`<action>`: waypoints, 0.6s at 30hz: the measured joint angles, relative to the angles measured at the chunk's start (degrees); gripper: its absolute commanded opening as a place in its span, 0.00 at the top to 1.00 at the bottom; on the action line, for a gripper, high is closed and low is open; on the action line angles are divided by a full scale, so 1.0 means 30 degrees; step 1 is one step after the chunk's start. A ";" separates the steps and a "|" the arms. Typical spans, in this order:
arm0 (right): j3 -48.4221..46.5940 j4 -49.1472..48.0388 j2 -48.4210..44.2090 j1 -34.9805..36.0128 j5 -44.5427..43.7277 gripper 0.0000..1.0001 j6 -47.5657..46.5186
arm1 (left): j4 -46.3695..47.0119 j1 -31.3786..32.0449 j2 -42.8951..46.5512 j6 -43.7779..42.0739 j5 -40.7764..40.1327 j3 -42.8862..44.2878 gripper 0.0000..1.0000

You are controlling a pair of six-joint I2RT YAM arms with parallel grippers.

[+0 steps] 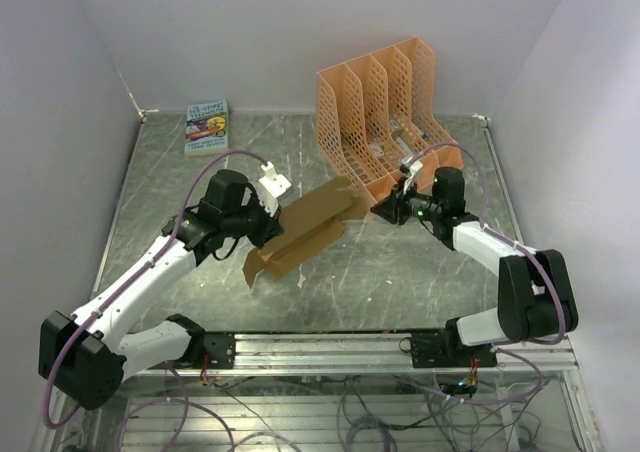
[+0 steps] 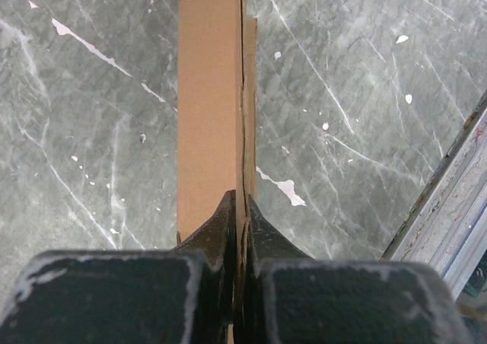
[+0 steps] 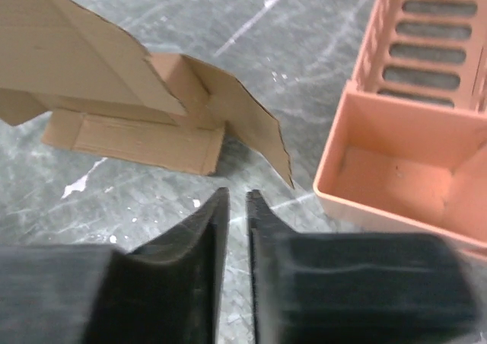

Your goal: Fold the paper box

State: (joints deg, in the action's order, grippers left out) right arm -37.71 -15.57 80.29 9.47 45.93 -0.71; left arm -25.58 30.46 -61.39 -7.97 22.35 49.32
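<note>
Pinching paper box (image 1: 305,230) edge, left gripper (image 2: 240,215), right gripper (image 3: 237,207) nearly closed, apart

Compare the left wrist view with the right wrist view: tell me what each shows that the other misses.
Left wrist only: the left gripper shut on a thin upright edge of the paper box, and a metal rail at the right. Right wrist only: the right gripper, nearly closed and holding nothing, and the orange rack. Both: the box's tan cardboard and the scratched grey table.
</note>
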 measured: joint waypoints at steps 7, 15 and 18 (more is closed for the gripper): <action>-0.0160 0.0379 0.0969 0.0321 -0.2317 0.91 -0.0576 | -0.0007 0.0000 0.0000 -0.0073 0.0051 0.0000 0.93; -0.1690 0.1042 0.2164 0.0889 -0.2783 1.00 -0.1275 | -0.0073 0.0000 0.0000 -0.0204 0.0131 0.0000 0.93; -0.1851 0.1741 0.3213 0.1020 -0.3126 1.00 -0.1362 | -0.0073 0.0000 0.0007 -0.0204 0.0138 0.0000 0.93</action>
State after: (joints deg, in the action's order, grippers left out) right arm -43.27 -10.35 89.93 12.53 36.56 -4.80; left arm -25.80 30.46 -61.36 -8.58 22.76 49.32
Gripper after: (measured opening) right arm 0.006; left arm 0.073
